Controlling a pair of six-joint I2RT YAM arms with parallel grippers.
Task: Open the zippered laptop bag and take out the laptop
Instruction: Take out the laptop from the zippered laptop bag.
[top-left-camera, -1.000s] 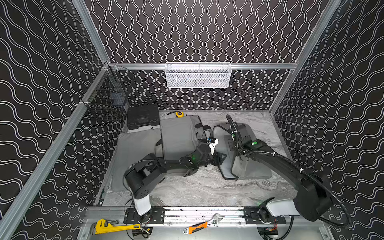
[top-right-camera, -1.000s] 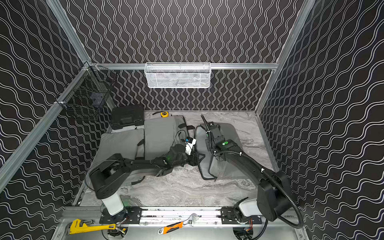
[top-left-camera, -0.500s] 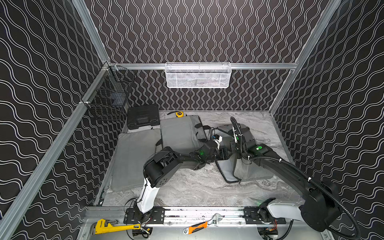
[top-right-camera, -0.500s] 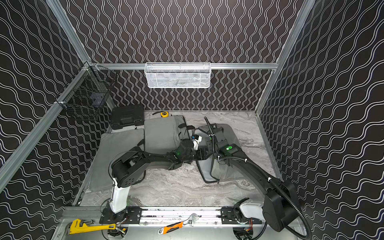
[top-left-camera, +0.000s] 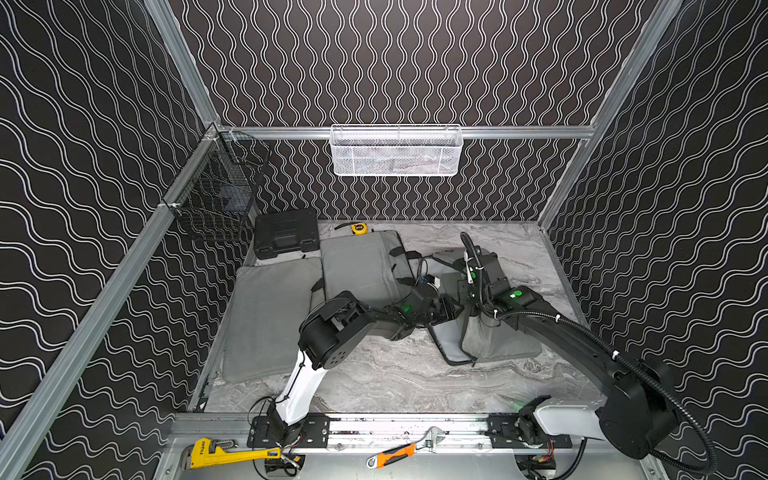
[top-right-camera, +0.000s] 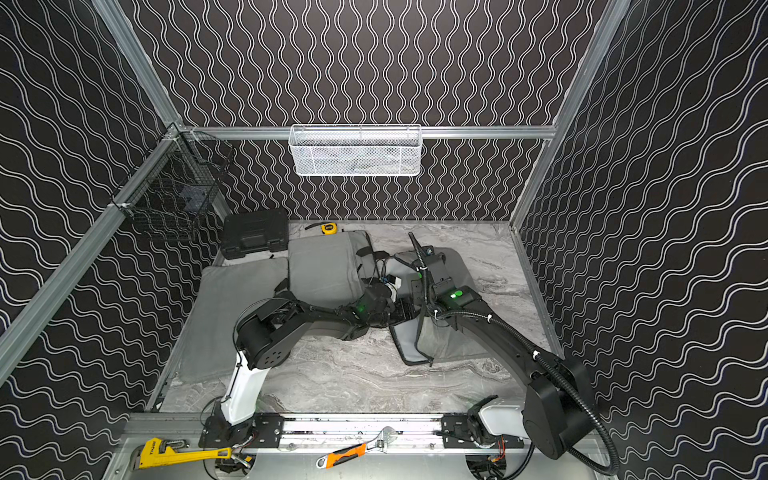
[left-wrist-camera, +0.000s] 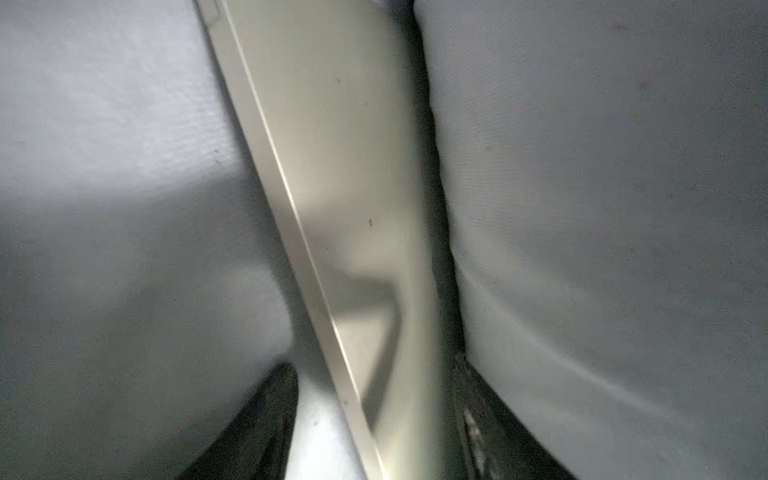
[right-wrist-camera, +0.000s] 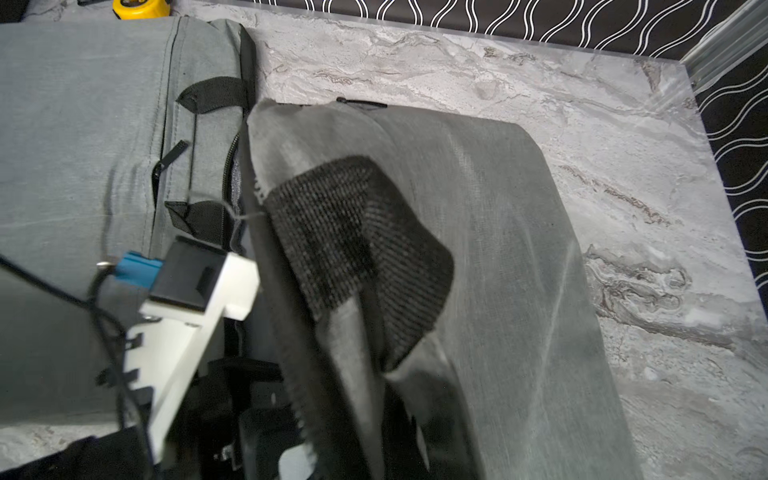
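Marble tabletop; both top views show the left gripper buried in the laptop bag; only its wrist view reveals the pale laptop between its fingers, grip unclear; right gripper, just beside, pinches closed on the bag's raised flap; yellow wrench lettering illegible.

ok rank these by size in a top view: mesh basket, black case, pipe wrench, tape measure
1. mesh basket
2. black case and pipe wrench, unranked: the wrench is longer but thinner, and nearer the camera
3. tape measure
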